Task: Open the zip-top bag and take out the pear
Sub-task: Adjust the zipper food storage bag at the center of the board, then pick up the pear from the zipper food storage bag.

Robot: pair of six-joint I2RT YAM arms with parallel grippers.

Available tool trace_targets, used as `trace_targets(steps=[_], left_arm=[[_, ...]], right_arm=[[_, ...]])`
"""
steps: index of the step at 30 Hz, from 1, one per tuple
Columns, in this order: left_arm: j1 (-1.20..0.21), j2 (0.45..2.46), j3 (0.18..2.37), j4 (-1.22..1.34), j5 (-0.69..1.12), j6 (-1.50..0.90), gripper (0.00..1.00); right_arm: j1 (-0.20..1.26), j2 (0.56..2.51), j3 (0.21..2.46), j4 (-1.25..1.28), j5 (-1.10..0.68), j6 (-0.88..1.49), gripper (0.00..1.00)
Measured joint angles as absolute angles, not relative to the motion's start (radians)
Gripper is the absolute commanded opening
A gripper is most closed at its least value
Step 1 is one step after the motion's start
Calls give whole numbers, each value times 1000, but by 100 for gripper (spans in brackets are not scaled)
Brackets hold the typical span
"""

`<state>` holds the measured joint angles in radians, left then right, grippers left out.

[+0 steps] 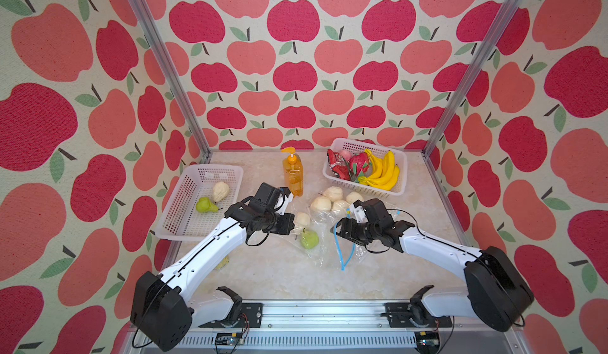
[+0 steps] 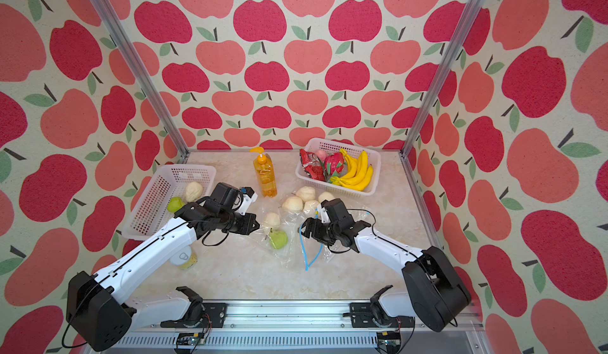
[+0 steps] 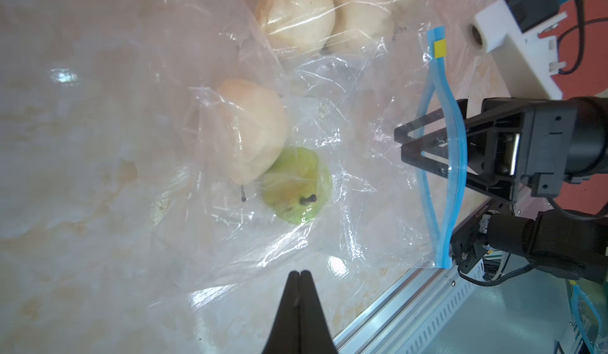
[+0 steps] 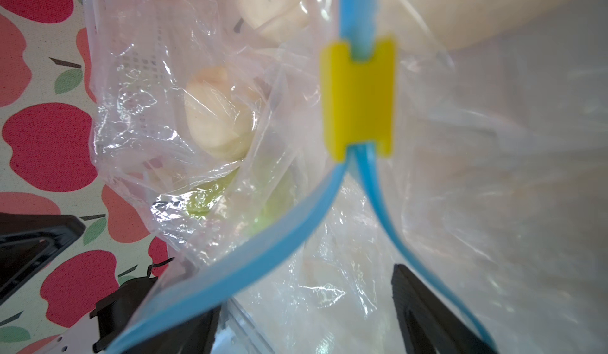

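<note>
Pear lies in the zip-top bag on the surface, beside a pale fruit, nearer the left gripper (pressed together, empty), but the parted blue zip opens toward the spread right gripper.

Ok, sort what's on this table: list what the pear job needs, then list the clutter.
Job: zip-top bag, green pear inside it, yellow slider, left gripper, right gripper.
Clutter: soap bottle, banana basket, side basket, pale fruits, can.
</note>
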<state>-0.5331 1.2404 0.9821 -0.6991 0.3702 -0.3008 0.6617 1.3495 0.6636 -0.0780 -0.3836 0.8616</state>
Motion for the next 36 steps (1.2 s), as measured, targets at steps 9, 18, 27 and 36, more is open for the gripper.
trace_targets(steps=[9, 18, 27, 36], left_arm=[[-545, 1470, 941, -570, 401, -297, 0], [-577, 1627, 941, -386, 420, -303, 0], [-632, 1730, 941, -263, 439, -325, 0], [-633, 1777, 963, -222, 466, -324, 0]], right_arm=[[687, 1377, 670, -76, -395, 858, 87], [688, 1393, 671, -75, -402, 858, 90], [688, 1417, 683, -74, -393, 855, 92], [714, 1450, 744, -76, -332, 802, 87]])
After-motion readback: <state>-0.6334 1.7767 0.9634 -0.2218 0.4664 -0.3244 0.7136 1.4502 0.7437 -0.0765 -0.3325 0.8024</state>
